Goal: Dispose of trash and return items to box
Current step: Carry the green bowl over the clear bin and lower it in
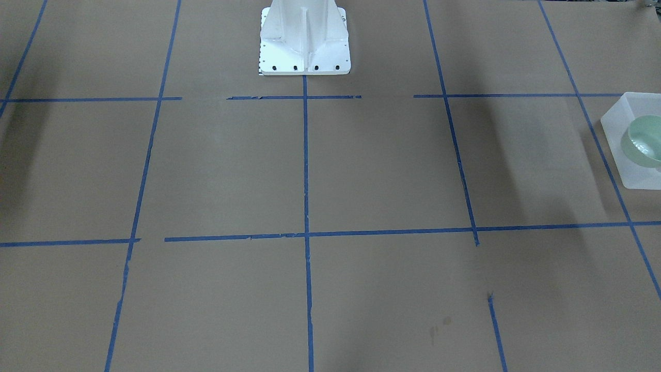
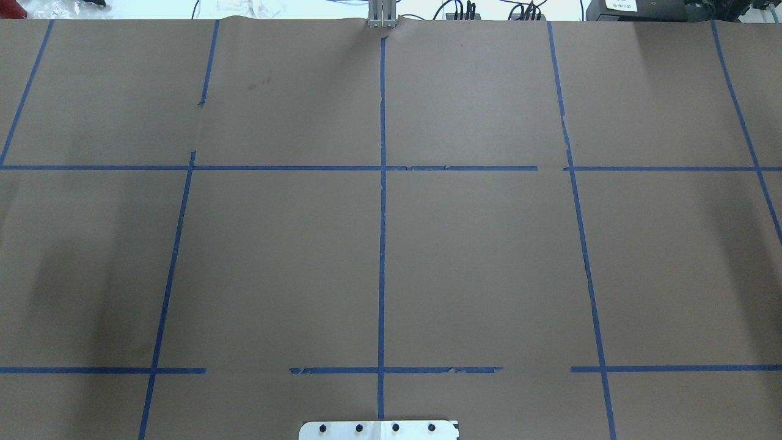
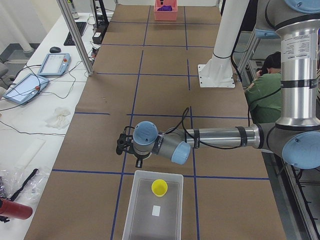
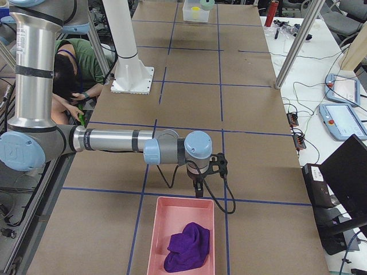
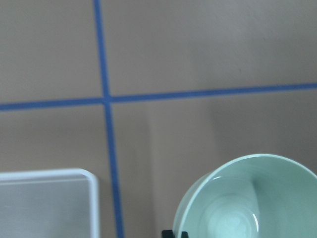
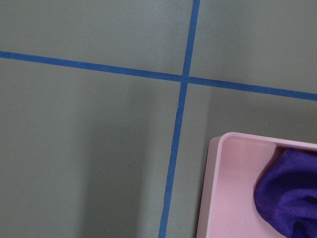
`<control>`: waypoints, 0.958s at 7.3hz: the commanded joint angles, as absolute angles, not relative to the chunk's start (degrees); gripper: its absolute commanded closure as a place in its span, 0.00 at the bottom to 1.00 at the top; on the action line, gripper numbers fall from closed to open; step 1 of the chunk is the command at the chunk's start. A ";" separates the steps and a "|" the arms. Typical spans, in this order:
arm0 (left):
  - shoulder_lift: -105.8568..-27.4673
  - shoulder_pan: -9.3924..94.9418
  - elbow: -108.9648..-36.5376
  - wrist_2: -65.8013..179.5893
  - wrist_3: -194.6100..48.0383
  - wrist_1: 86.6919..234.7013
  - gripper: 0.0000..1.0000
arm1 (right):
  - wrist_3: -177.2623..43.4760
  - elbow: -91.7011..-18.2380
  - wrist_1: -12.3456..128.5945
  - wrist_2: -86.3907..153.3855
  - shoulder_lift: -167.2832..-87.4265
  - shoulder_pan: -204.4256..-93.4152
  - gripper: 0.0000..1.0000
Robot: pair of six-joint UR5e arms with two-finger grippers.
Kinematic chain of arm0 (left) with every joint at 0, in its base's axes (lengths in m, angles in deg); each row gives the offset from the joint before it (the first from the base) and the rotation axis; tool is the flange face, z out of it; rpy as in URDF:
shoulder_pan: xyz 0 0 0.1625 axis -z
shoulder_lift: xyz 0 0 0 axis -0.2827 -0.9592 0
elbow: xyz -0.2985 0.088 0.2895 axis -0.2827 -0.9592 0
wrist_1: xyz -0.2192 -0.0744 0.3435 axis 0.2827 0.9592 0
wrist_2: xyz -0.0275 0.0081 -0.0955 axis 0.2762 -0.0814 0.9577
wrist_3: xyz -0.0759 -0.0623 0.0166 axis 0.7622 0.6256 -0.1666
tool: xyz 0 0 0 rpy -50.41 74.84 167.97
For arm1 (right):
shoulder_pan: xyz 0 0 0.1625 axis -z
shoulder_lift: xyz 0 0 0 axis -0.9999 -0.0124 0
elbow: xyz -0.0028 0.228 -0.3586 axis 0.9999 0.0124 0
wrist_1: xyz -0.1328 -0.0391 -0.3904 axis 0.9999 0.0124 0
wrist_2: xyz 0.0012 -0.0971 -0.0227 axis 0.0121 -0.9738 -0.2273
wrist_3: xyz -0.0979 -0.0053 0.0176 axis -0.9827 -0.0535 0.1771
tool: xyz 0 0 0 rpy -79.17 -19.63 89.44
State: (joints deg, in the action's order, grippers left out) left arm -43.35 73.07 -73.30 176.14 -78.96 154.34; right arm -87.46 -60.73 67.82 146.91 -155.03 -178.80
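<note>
The mint-green bowl [image 5: 247, 203] hangs close under my left wrist camera, just past a corner of the frosted box [image 5: 49, 198]. The fingertips [image 5: 168, 233] of my left gripper [image 5: 175, 233] sit at its rim, so it is shut on the bowl. In the front view the bowl [image 1: 643, 139] shows tilted in front of the box [image 1: 619, 155]. The yellow cup [image 3: 159, 187] stands inside the box [image 3: 155, 210]. My left wrist [image 3: 145, 140] hovers at the box's far end and hides the bowl there. My right gripper [image 4: 196, 186] hangs at the edge of a pink tray; I cannot tell its state.
A pink tray [image 4: 166, 229] holds a purple cloth [image 4: 186, 246] at the robot's right end; both show in the right wrist view, tray [image 6: 237, 188] and cloth [image 6: 287, 193]. The white robot base [image 1: 304, 41] stands mid-table. A seated person [image 3: 265, 82] is behind the robot.
</note>
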 commanded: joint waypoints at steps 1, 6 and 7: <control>-47.85 77.87 -71.45 176.16 -83.97 145.50 1.00 | -87.18 -61.99 67.86 147.14 -154.75 -178.85 0.00; -49.35 87.64 -52.55 175.55 -96.19 145.58 1.00 | -83.66 -62.87 67.77 147.15 -154.93 -178.85 0.00; -49.35 87.64 -49.84 174.07 -96.54 146.28 1.00 | -83.66 -62.87 67.77 147.15 -154.93 -178.85 0.00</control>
State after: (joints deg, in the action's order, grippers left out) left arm -49.34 87.18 -53.08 175.34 -95.73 145.75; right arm -83.69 -62.85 67.78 147.15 -154.90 -178.85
